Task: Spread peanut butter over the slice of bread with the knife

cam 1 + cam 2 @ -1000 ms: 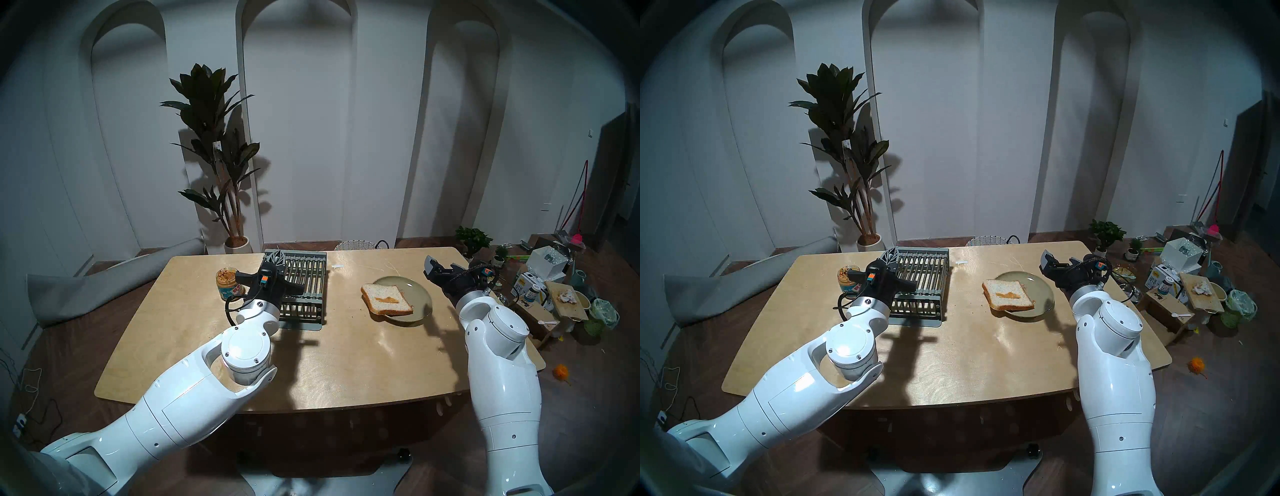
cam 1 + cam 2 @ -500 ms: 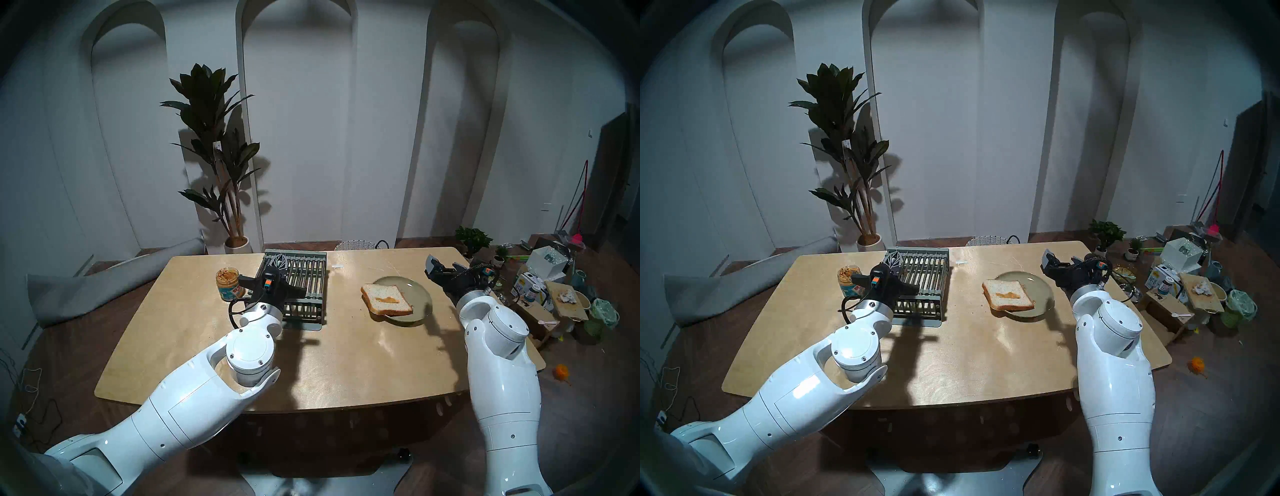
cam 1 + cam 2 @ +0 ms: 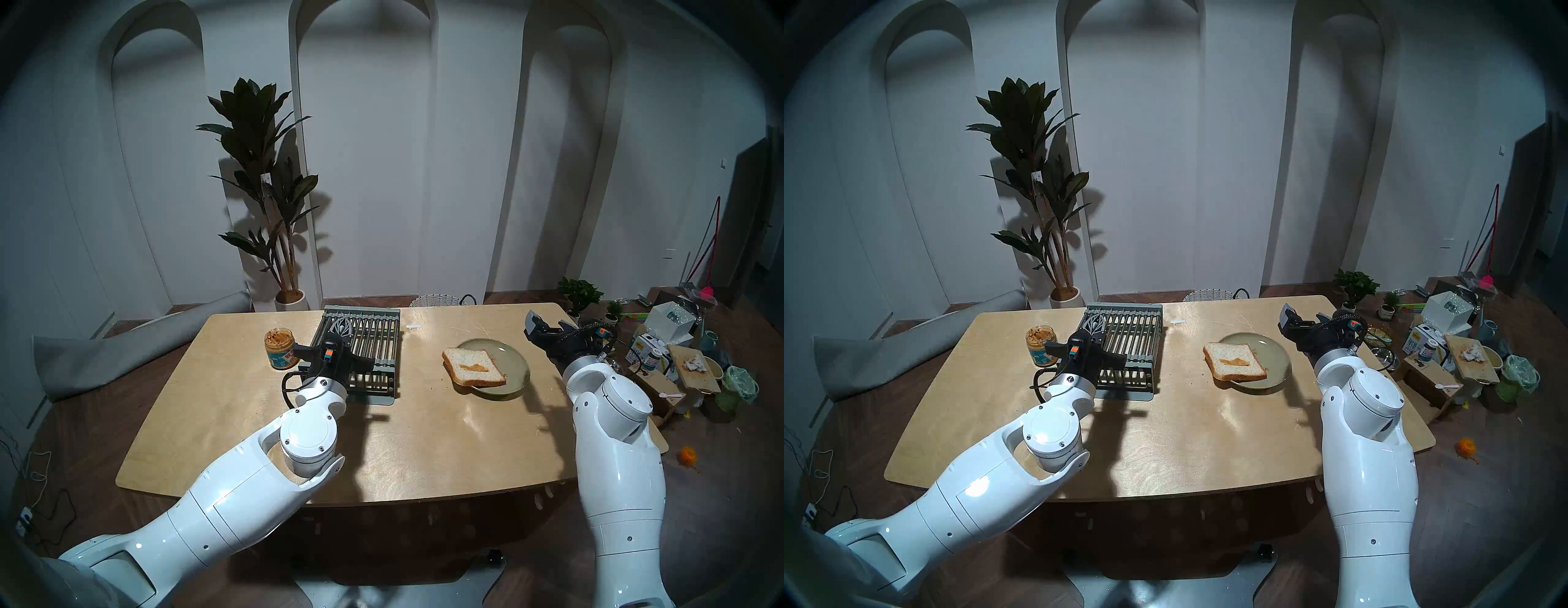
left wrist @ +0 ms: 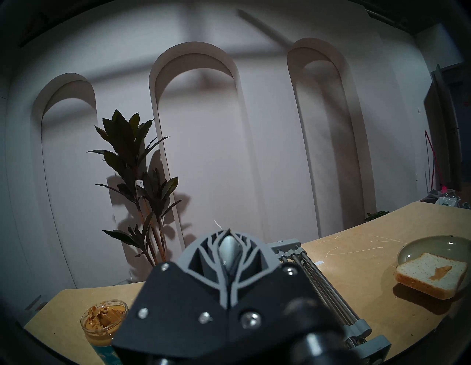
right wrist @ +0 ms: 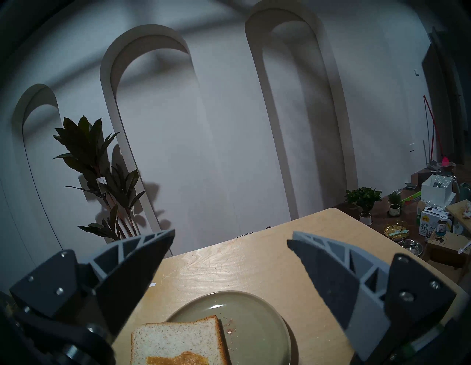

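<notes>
Peanut butter [image 3: 278,337] sits in an open jar on the table [image 3: 382,446], with a smear on the bread [image 3: 473,366] on the plate [image 3: 515,365]. Left jaws are clamped on the knife [image 4: 227,251] over the rack [image 3: 373,339]; right jaws stand apart beside the plate.

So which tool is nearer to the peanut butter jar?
Left. The left tool is just right of the peanut butter jar, over the rack; the right tool is across the table, beyond the plate.

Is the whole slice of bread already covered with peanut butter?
No: the slice of bread on the green plate carries only a small streak of peanut butter near its middle; the rest is bare.
</notes>
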Tool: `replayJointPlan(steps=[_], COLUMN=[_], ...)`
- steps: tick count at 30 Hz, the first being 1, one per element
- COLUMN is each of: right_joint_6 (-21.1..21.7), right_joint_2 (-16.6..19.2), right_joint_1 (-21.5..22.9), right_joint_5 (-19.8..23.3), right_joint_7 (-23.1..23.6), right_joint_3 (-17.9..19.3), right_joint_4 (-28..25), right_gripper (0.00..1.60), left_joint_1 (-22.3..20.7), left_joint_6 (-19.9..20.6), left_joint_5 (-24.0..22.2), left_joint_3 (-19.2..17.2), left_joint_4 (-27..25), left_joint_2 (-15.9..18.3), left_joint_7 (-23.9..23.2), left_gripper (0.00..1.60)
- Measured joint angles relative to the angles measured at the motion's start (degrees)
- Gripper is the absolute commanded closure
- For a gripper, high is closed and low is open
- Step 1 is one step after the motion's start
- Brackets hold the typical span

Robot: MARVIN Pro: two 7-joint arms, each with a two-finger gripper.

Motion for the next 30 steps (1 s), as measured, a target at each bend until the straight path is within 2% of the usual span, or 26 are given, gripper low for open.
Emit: replayJointPlan(steps=[15, 30], right_joint_6=[0.47, 0.84], right_joint_2=[-0.56, -0.84], right_joint_1=[-0.85, -1.03], right_joint_5=[-0.39, -1.20], right_joint_7=[-0.19, -1.96], right_joint_3=[-1.03, -1.89], right_joint_4=[-2.15, -3.08], right_gripper=[0.00, 0.00], left_joint_1=[1.06, 1.01], left_joint_6=[-5.05, -7.68], left_joint_5=[-0.10, -0.03], left_joint_3=[-0.15, -0.19], left_joint_4=[4.73, 8.94], left_joint_2=[0.16, -1.12], left_joint_7=[-1.42, -1.70], left_gripper=[1.60, 1.60])
